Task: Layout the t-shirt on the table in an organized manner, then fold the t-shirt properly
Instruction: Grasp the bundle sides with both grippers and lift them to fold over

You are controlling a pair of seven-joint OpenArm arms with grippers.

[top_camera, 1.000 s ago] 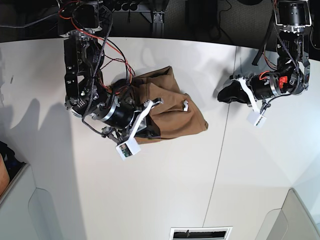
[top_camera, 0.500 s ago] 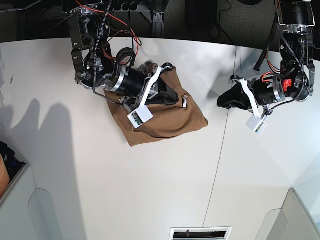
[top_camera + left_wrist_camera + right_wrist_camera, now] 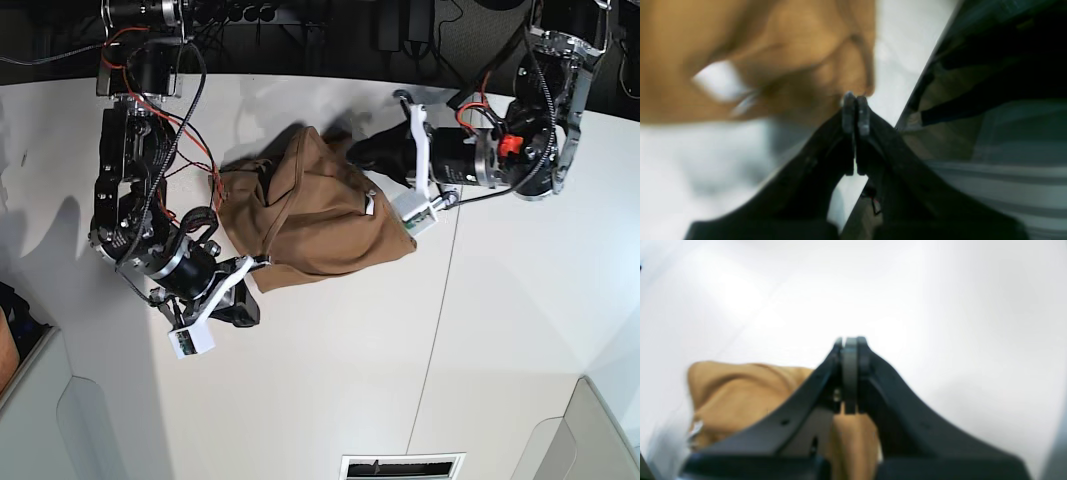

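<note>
The tan t-shirt (image 3: 310,215) lies bunched and creased on the white table (image 3: 330,380), its small white tag (image 3: 370,206) showing on the right side. My left gripper (image 3: 356,151) is shut at the shirt's far right edge. In the left wrist view the gripper (image 3: 856,100) has its jaws pressed together, and the blurred shirt (image 3: 773,60) and tag (image 3: 718,81) lie just beyond. I cannot tell if it touches the cloth. My right gripper (image 3: 250,312) is shut and empty off the shirt's near left corner. In the right wrist view this gripper (image 3: 850,341) points over bare table, with the shirt (image 3: 740,390) beneath it.
A thin dark seam (image 3: 436,330) runs across the table right of the shirt. The table's far edge (image 3: 300,78) meets dark equipment and cables. A vent slot (image 3: 400,467) and grey panels (image 3: 80,420) sit at the near edge.
My right arm has swung off the shirt to the near left. My left arm has crossed the seam to the shirt's far right edge. The shirt still lies bunched.
</note>
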